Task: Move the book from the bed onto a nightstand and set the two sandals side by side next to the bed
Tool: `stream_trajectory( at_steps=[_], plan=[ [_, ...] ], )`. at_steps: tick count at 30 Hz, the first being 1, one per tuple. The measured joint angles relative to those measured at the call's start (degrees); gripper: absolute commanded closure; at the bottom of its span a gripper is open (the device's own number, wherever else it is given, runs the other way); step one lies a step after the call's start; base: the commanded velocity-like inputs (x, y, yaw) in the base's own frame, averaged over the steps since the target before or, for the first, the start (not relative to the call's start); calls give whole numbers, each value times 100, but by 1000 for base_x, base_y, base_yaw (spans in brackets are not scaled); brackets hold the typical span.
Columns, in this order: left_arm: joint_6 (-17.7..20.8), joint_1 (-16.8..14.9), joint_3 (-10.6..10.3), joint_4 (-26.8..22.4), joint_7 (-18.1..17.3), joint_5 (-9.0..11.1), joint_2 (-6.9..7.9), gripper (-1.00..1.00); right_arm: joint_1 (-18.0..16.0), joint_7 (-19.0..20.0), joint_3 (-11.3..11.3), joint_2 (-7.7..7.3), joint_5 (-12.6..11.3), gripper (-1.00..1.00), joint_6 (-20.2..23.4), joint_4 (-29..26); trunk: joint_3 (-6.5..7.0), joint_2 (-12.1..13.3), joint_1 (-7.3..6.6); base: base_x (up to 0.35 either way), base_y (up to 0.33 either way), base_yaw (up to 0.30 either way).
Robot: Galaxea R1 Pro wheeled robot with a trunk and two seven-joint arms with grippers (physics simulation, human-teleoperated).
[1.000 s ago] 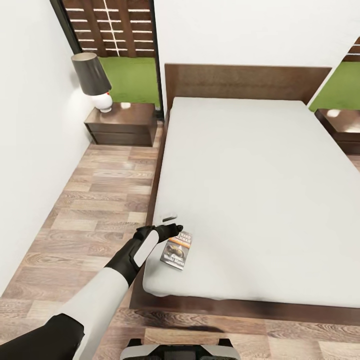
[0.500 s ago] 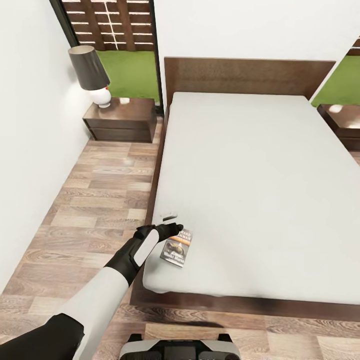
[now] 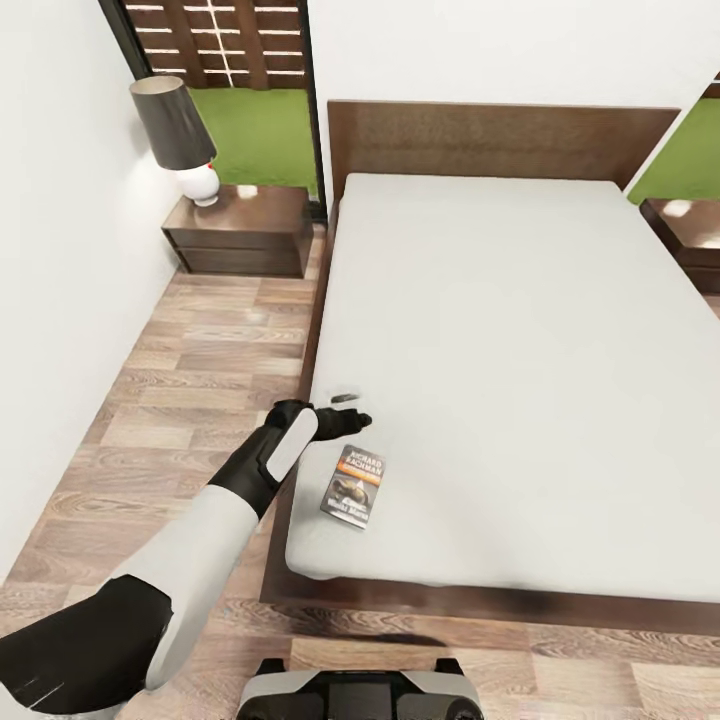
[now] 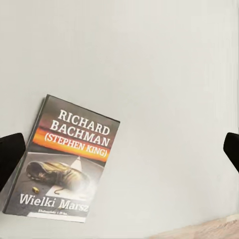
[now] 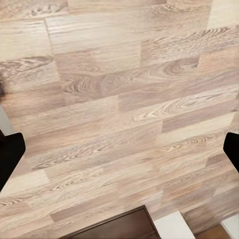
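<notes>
Hovering over the bed's (image 3: 520, 330) near left corner, your left gripper (image 3: 345, 410) has its fingers spread wide and holds nothing; the book (image 3: 354, 486) lies flat just beside it, close to both mattress edges. Open floor (image 3: 200, 370) runs along the bed to the nightstand (image 3: 240, 232). Your right gripper's (image 5: 119, 149) fingers are also wide apart, empty, over bare planks.

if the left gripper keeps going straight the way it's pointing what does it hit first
Most likely the grey mattress of the bed: the left gripper looks down on it, open, with the book beside one fingertip. Depth is uncertain.
</notes>
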Motion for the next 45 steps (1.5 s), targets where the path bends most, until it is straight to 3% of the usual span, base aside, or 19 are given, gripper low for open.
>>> stream_trajectory(
  at_steps=[5,13,23,27,32,45],
  plan=[
    [78,-169,-17,245,3,1,0,-100,0,-1,0,0,1,-100,0,0,-45,0,0,0,0,0],
    [52,-188,-37,424,-18,-3,0,-100,0,-4,0,0,0,-100,0,0,-117,0,0,0,0,0],
    [-171,-178,-39,387,-57,4,0,-100,0,-2,0,0,1,-100,0,-2,-208,0,0,0,0,0],
    [-554,-178,-39,386,-59,3,0,-100,0,-2,0,0,1,-100,0,-3,-243,0,0,0,0,0],
    [-681,-178,-29,286,-45,-4,0,-100,0,-3,0,0,0,-100,0,-4,-269,0,0,0,0,0],
    [-676,-178,-99,68,-16,-6,0,-100,-1,-2,0,2,1,-100,0,-2,-508,-521,286,0,0,0]
  ],
)
